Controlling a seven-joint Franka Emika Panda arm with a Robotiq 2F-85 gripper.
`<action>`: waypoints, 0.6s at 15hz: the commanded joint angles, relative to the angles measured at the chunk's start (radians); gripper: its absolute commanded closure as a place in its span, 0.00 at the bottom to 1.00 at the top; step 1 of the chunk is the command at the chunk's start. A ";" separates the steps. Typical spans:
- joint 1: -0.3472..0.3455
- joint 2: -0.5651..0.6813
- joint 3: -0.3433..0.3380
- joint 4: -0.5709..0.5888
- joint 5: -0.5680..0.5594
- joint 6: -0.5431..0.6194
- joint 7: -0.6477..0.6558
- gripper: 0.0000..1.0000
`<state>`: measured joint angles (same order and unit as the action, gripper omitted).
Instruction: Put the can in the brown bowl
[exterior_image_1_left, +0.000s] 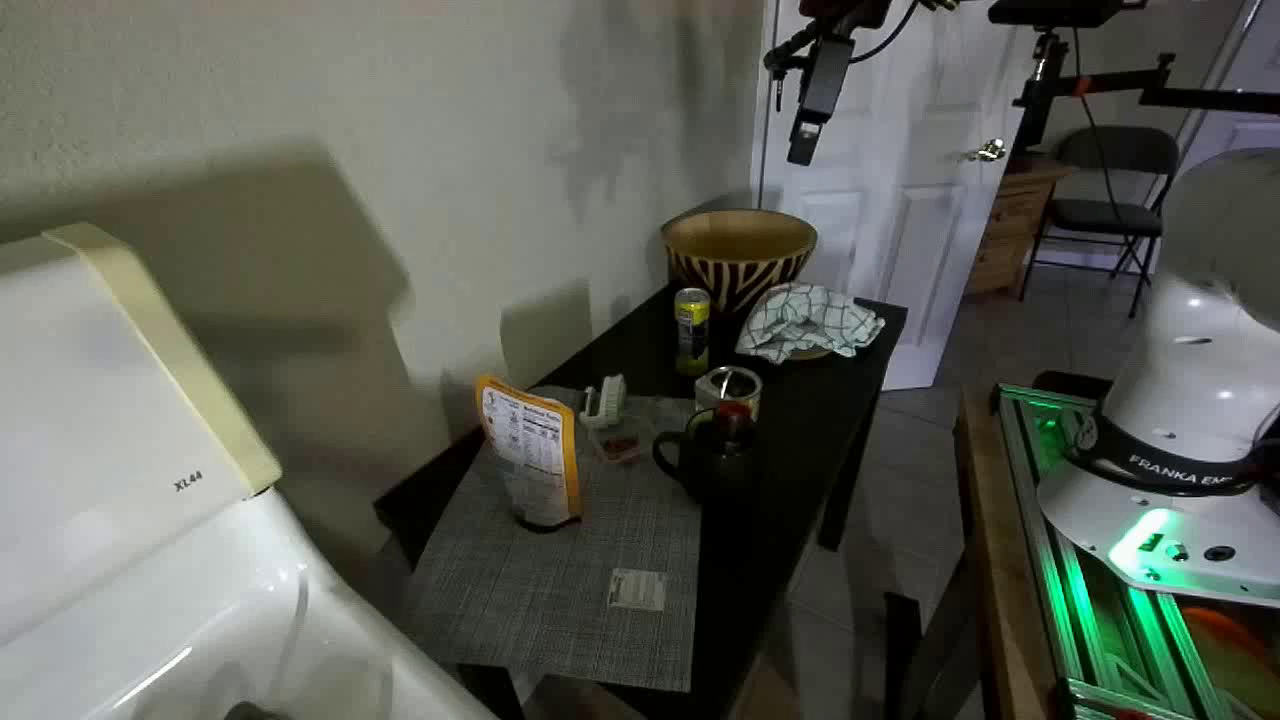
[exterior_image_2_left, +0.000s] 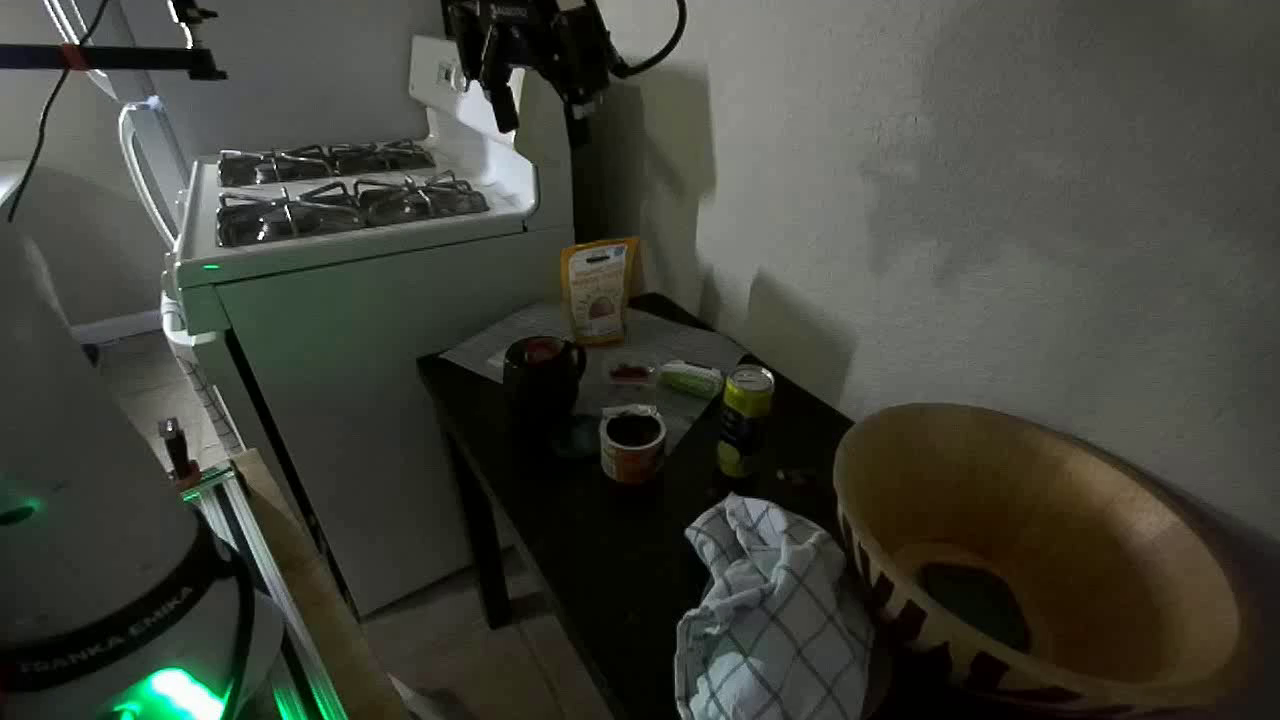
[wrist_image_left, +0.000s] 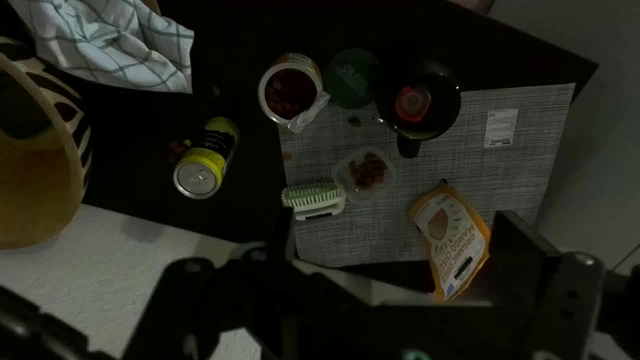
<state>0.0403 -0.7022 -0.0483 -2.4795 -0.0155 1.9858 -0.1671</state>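
**Yellow-green and black cylindrical metal can (wrist_image_left: 206, 157) upright on a flat black desk (exterior_image_2_left: 620, 560), nothing gripping it**

In both exterior views the can stands closer to the desk's long edge beside the pale textured wall (exterior_image_1_left: 500, 130) than to the opposite long edge. A large round brown bowl (exterior_image_1_left: 740, 272) with a tan rim and dark-striped sides sits by the wall-side corner at one short end; a crumpled white checked cloth (exterior_image_2_left: 775, 620) lies near that end's other corner. A grey woven placemat (exterior_image_1_left: 640, 530) covers much of the opposite end.

A black two-fingered gripper (wrist_image_left: 395, 215) hangs well above the desk, its fingers released and spread wide, with nothing between them.

The can will probably handle as smooth, somewhat slippery and thin-walled, stiff under light pressure but easily dented by a hard squeeze. Its pull-tab end faces up; whether it is sealed, full or drained cannot be told, so planning for a heavy one seems wise. The best hold is likely across opposite sides of the body, around mid-height, well below the silver rim, where a grip might slip. Space for the fingers looks adequate: a round white tub (exterior_image_2_left: 633, 455) with an orange label is near, not touching.
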 joint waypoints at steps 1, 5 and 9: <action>-0.001 0.001 0.001 0.002 0.001 -0.002 0.000 0.00; -0.001 0.001 0.001 0.002 0.001 -0.002 0.000 0.00; -0.037 0.098 -0.077 0.015 -0.011 0.068 -0.057 0.00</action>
<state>0.0235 -0.6826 -0.0710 -2.4798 -0.0237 2.0049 -0.1750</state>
